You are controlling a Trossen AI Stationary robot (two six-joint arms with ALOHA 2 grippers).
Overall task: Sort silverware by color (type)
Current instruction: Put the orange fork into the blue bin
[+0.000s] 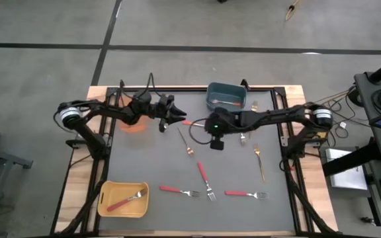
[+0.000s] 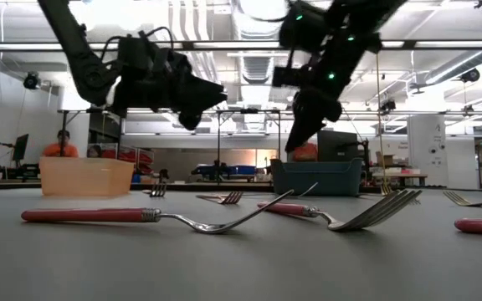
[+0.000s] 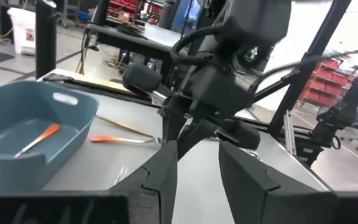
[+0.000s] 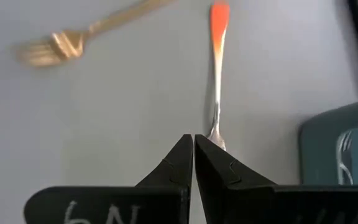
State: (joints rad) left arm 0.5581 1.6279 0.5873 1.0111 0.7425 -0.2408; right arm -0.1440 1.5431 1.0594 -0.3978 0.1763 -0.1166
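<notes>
the left gripper [image 1: 175, 118], jaws parted and empty, hovers at the mat's twelve o'clock. the right gripper [image 4: 194, 146], pinched together, hangs above the orange-handled silver fork [image 4: 216, 68]; closed fingers could knock it aside.

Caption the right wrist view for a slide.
Right tool, shut and empty, hovers over an orange-handled fork, with a gold fork beside it and the blue-grey bin nearby.

Bare grey table [image 1: 144, 165] lies open between the yellow plastic bin [image 1: 122, 199] and the scattered red-handled forks [image 1: 179, 192].
</notes>
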